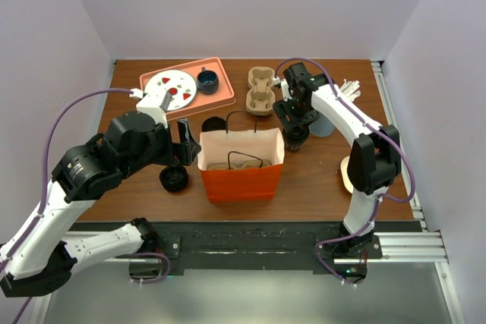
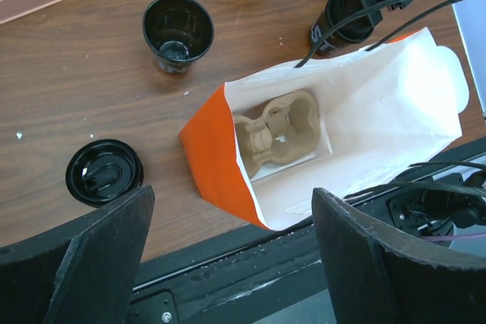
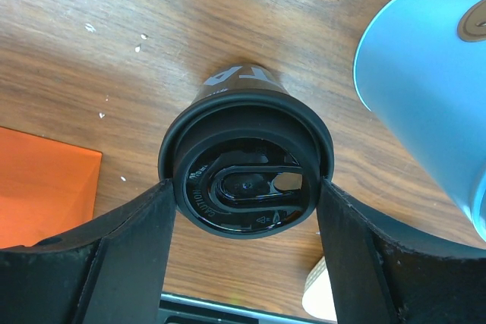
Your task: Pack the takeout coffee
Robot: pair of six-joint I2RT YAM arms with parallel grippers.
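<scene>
Right end effector [image 3: 243, 187] first: straddles the black sip lid of the takeout coffee [image 3: 228, 138], one finger [image 3: 114, 248] right against the rim on each side. Cannot tell whether clamped on it or merely touching. Finds the cup upright on the tabletop [image 1: 319, 187], just off the far right corner of the orange paper bag [image 1: 241, 180]. Just to the right of it, a pale blue cup [image 3: 433, 81].

Now the left end effector [image 2: 233, 196]: spread wide, gripping nothing, hanging just left of the bag's open mouth. Looks down into the bag at a cardboard cup carrier [image 2: 277, 130] lying flat on the bottom.

Left of the bag, on the wood: a loose black lid [image 2: 102, 171] near, a lidless dark cup [image 2: 178, 32] farther back, the two apart.

Along the far side: a second cardboard carrier [image 1: 260, 90], and left of that a pink tray [image 1: 216, 100] carrying a white plate [image 1: 171, 87] and a dark blue cup [image 1: 207, 80].
</scene>
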